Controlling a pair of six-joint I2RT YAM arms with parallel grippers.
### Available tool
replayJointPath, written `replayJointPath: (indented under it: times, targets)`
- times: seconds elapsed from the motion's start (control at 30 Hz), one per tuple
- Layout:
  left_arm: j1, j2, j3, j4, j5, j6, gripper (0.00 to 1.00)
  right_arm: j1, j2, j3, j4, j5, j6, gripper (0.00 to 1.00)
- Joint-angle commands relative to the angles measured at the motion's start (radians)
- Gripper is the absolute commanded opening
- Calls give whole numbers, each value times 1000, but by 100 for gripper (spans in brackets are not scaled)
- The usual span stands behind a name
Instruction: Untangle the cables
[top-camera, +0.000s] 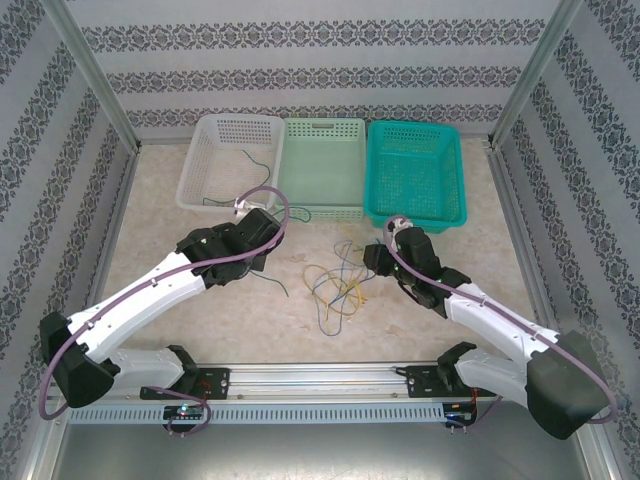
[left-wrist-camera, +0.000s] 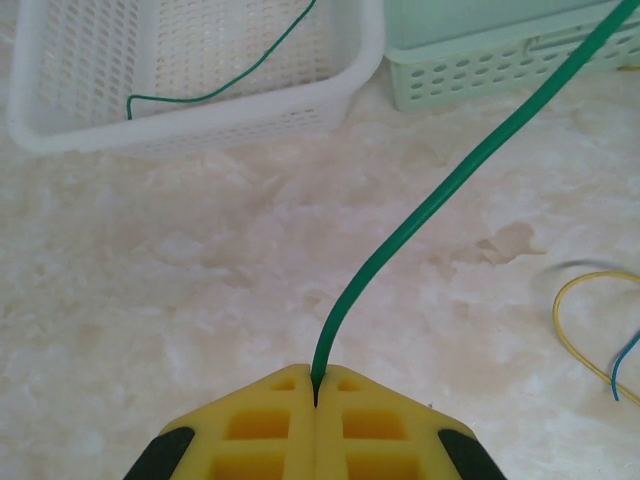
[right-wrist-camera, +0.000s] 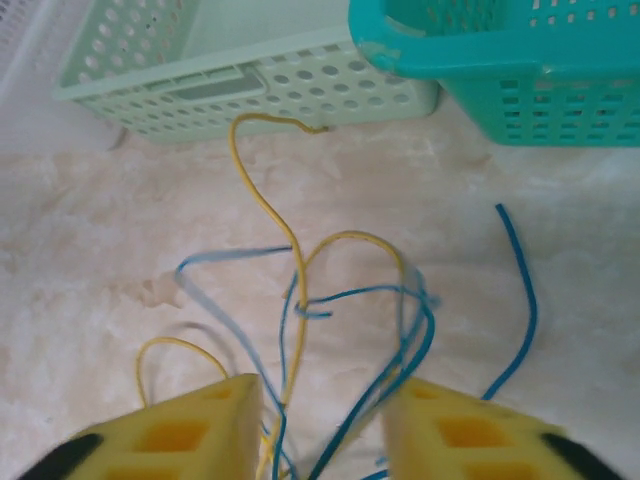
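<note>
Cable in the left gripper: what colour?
Green. The left gripper is shut on the green cable; it shows best in the left wrist view.

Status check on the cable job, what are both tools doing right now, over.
Left tool shut on green cable. Right tool open over tangled yellow cable and blue cables. Pale green basket just beyond.

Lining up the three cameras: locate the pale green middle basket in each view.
Top external: the pale green basket sits back centre, between the white basket and the teal basket.
Left wrist: the basket is at upper right, right of the white one.
Right wrist: the basket is at upper left, left of the teal one.
Shared landmark: the yellow cable on the table before it.
</note>
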Motion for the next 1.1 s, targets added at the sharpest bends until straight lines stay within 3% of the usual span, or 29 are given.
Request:
replayJointPath:
  times: [0.0,0.1,0.27,0.43,0.57,0.67,1.07]
  targets:
    - [12,-8,36,16,-15,83,0,49,-31,50,15,36,-75,58]
    - [16,11,48,40,41,108,0,109,-64,72,0,120,-164,75]
    - [40,47,62,66,141,143,0,152,-44,126,-112,249,-241,87]
    - [61,78,78,70,224,174,0,224,-77,133,-44,332,-334,85]
    - [83,129,107,52,335,188,0,268,-82,150,26,308,-441,73]
    - [85,174,139,26,398,206,0,303,-60,183,25,307,-518,69]
    - [92,255,158,28,487,213,0,344,42,269,11,286,-616,69]
